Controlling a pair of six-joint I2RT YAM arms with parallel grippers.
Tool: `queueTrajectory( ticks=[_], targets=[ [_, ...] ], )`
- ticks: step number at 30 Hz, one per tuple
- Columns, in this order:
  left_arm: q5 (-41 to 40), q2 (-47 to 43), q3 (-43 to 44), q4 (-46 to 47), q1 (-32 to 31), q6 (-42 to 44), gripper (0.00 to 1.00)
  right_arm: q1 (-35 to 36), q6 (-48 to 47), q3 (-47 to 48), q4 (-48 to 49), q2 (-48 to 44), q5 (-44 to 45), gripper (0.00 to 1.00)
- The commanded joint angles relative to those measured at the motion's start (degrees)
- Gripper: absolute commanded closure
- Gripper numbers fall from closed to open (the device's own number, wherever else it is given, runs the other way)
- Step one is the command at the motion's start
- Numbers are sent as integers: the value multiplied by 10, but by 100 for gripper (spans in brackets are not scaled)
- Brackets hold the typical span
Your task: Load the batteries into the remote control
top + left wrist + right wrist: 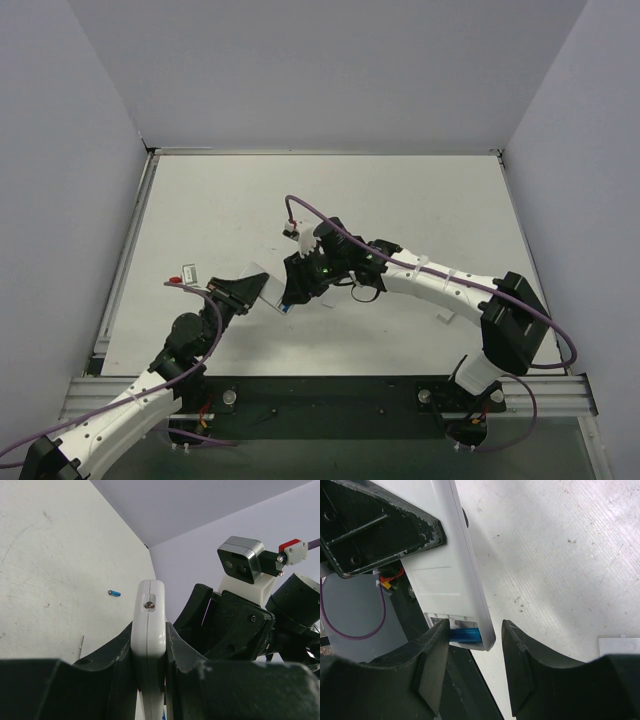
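Scuffed white counter [400,200], boxed by plain grey walls [330,70]. The left jaws clench the remote control [148,630] just 8 o'clock of centre. The right jaws stand released astride its open end, where a blue battery [466,635] sits. A loose battery [114,593] lies at 9 o'clock of the remote's tip.

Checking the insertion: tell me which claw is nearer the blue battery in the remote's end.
Right. The right claw straddles the remote's open end, one finger beside the battery. The left claw clamps the remote farther up its body.
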Motion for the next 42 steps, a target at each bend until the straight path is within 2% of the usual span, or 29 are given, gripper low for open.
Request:
queueTrajectory(
  ticks=[1,5,12,15,23,27,31,36,38,42],
  targets=[
    [5,-2,20,78,-2,-18,100,-7,10,-18,16,-28,-17,59],
    [1,-1,8,78,-3,-19,100,-23,32,-29,49,-59,-33,50],
    [-3,0,5,92,-3,-26,100,-41,66,-56,96,-73,-90,49],
    [-2,3,5,100,-3,-27,100,-42,82,-70,146,-72,-125,48],
    [-10,7,5,120,-3,-37,100,-43,89,-80,156,-59,-156,48],
    [-11,10,6,127,-3,-39,100,-46,102,-91,177,-56,-169,52],
    [-11,13,8,135,-3,-41,100,-52,110,-97,190,-49,-171,61],
    [-5,21,12,144,-3,-40,100,-54,126,-103,213,-41,-172,67],
    [-3,24,12,149,-3,-40,100,-54,127,-104,215,-37,-169,72],
    [-3,25,14,152,-3,-41,100,-53,116,-102,196,-33,-156,75]
  ],
)
